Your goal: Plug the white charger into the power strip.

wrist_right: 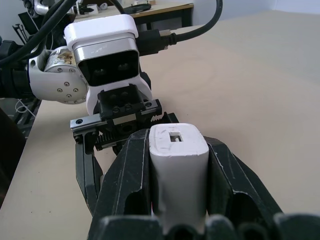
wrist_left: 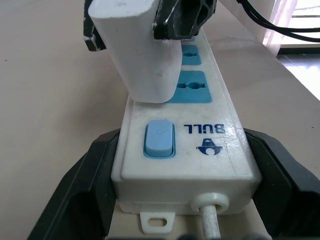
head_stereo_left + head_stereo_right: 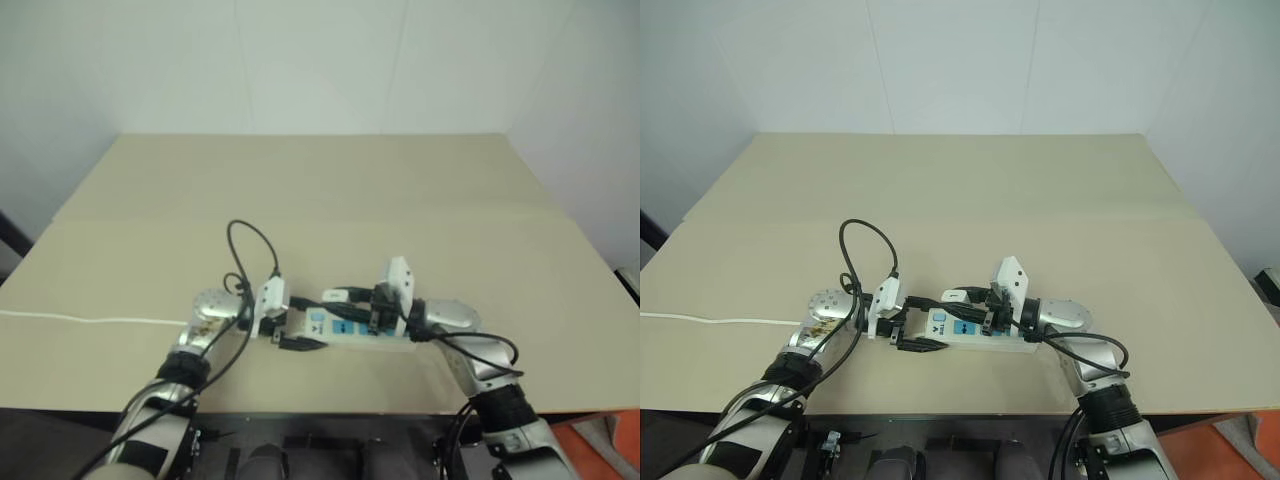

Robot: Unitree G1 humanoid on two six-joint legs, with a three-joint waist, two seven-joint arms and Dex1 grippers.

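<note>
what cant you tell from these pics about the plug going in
- Prongs of the small white cube charger: in the left wrist view its body covers them, so seating depth is unknown.
- Socket under it on the long white power strip: covered by the charger.
- Far end of the strip: hidden behind the right gripper.
- Thin white cord: cut off by the left edge.

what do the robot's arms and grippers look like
Both arms are silver-grey metal with black bands and loose black cables. The left gripper has a white boxy housing with a silver plate and dark lenses above black toothed fingers. The right gripper has the same white housing and black fingers.
</note>
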